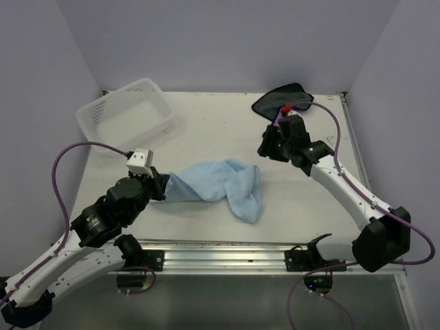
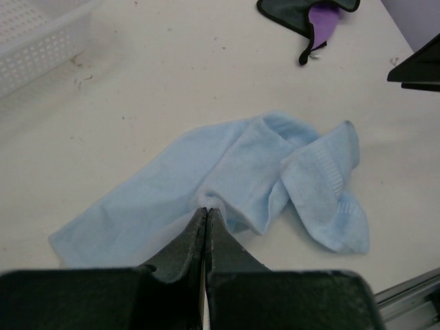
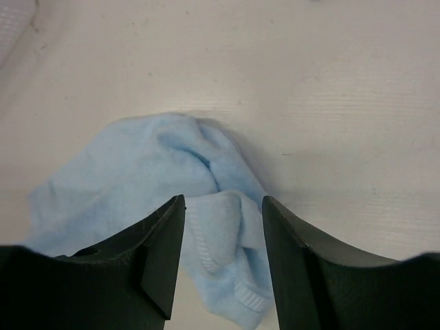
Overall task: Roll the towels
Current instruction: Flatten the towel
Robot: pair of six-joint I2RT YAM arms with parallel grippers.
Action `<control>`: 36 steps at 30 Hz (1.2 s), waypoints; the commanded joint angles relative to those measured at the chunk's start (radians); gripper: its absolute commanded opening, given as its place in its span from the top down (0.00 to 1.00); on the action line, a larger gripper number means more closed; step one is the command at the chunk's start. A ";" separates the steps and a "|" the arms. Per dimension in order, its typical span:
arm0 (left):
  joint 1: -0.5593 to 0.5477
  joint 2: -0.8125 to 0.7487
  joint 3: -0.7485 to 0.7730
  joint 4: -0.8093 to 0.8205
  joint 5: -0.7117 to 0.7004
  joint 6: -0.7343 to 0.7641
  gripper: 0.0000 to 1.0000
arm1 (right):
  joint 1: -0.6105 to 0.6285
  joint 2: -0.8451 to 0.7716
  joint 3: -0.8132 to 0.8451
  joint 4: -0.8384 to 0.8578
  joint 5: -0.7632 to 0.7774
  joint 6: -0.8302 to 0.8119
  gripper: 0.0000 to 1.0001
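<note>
We judge straightening in hand: the soft light blue towel (image 1: pixel 220 184) lies bunched on the white desk (image 1: pixel 227 124), left tool (image 2: pixel 206 214) clamped on its left end, right tool (image 3: pixel 222 206) parted above its right end, next to pinch and pull flat.

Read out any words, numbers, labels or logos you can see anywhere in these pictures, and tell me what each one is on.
There are none: no word, number, label or logo can be read in any view.
The light blue towel, the dark and purple towel, the white basket and the table all show plain surfaces with no print.
</note>
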 commanded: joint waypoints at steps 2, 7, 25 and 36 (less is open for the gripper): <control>0.005 -0.005 -0.004 0.029 0.030 -0.023 1.00 | 0.102 0.011 0.123 -0.101 0.017 -0.019 0.50; 0.005 -0.002 -0.023 0.037 0.046 -0.038 1.00 | 0.234 0.091 0.194 -0.147 0.092 0.012 0.51; 0.005 -0.018 -0.043 0.034 0.040 -0.023 1.00 | 0.454 0.424 0.263 -0.086 0.132 0.157 0.50; 0.005 -0.030 -0.036 0.013 0.032 -0.010 1.00 | 0.454 0.585 0.349 -0.108 0.187 0.196 0.46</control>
